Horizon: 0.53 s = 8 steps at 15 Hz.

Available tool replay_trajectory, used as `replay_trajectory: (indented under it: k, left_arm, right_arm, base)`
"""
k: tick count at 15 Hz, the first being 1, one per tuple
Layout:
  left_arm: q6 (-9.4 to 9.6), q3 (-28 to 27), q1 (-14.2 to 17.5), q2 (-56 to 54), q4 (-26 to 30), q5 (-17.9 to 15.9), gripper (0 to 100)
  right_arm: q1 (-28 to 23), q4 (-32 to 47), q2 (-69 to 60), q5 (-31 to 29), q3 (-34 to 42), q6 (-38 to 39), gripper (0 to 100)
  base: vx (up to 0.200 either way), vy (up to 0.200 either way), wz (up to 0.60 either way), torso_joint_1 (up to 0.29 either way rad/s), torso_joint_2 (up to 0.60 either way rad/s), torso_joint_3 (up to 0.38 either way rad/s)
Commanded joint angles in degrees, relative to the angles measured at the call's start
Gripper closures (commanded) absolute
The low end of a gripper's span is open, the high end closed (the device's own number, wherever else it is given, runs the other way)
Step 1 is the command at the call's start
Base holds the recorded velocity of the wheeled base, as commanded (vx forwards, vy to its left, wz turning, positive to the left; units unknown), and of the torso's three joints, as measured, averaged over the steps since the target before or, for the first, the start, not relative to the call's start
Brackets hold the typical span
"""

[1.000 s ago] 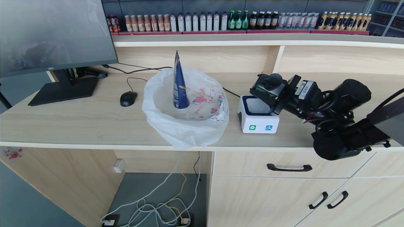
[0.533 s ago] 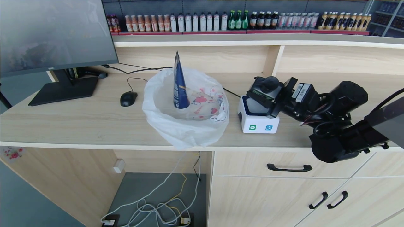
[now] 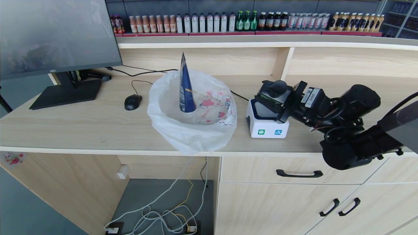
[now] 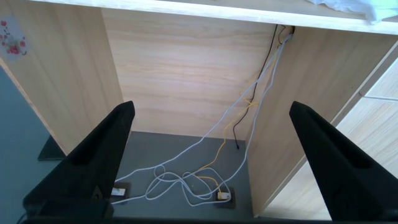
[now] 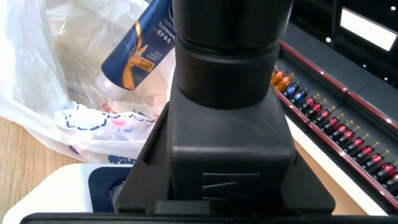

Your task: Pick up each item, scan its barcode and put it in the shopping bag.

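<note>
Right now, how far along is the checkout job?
Done: a blue cone pack stands in the shopping bag. In hand: the right gripper holds a black bottle over the scanner. To do: putting that bottle in the bag.

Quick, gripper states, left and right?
Left gripper: jaws open, empty.
Right gripper: closed on black bottle, above the scanner.

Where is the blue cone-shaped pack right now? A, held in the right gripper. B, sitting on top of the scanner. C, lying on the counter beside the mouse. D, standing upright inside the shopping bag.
D: the blue cone-shaped pack stands point-up inside the white shopping bag, while the right gripper holds a dark bottle over the scanner.
</note>
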<state>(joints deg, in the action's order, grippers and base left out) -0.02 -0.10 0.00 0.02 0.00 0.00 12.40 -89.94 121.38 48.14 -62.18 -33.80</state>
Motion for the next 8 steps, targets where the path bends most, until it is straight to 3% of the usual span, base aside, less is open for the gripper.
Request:
replay_trajectory:
  k: [1,8]
  left_arm:
    - [-0.06,0.01,0.0,-0.02,0.0,0.0,0]
    - [-0.06,0.01,0.0,-0.02,0.0,-0.09,0]
  right_arm:
    - [0.08,-0.06,-0.44,0.02,0.05,-0.56,100]
    - [1.05,1.08,-1.59,-0.42,0.13,-1.7,100]
  base:
    - [0.0,0.0,0.0,0.0,0.0,0.0]
    - [0.0,0.0,0.0,0.0,0.0,0.0]
